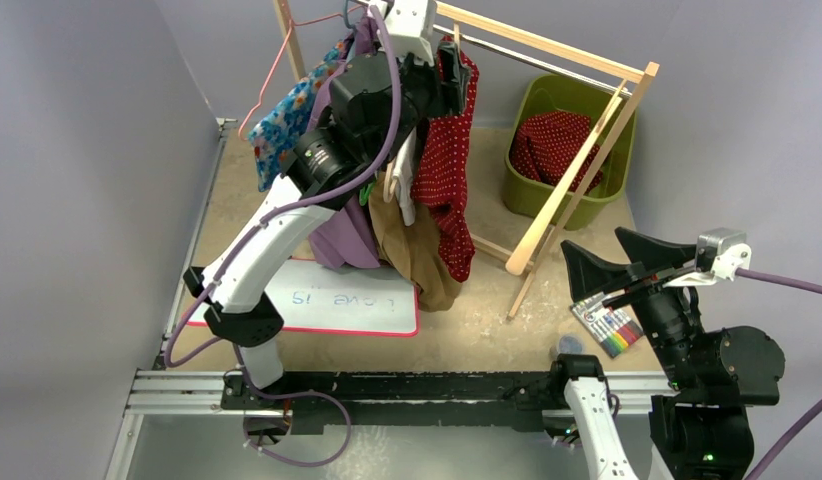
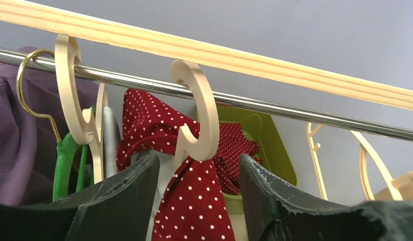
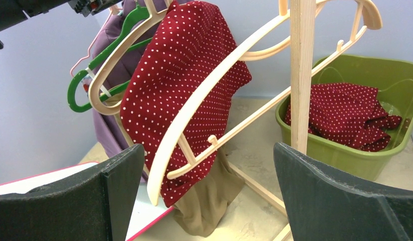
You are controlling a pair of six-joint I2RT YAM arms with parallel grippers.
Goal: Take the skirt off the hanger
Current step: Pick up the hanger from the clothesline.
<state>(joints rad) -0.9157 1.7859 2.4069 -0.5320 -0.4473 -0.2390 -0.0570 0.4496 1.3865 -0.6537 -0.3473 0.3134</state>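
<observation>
Left wrist view: skirt (image 2: 194,201), red with white dots, hangs from a wooden hanger (image 2: 209,118) on the rail (image 2: 305,112). It sits directly between the left jaws, which stand apart, not clenched on it. Right jaws fully released, empty, well apart from the skirt.

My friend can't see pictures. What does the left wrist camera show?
A red skirt with white dots hangs from a cream hanger hooked over a shiny metal rail, right between the two dark fingers of the open left claw. A green hanger and purple clothes hang to the left, and a green bin sits behind.
</observation>
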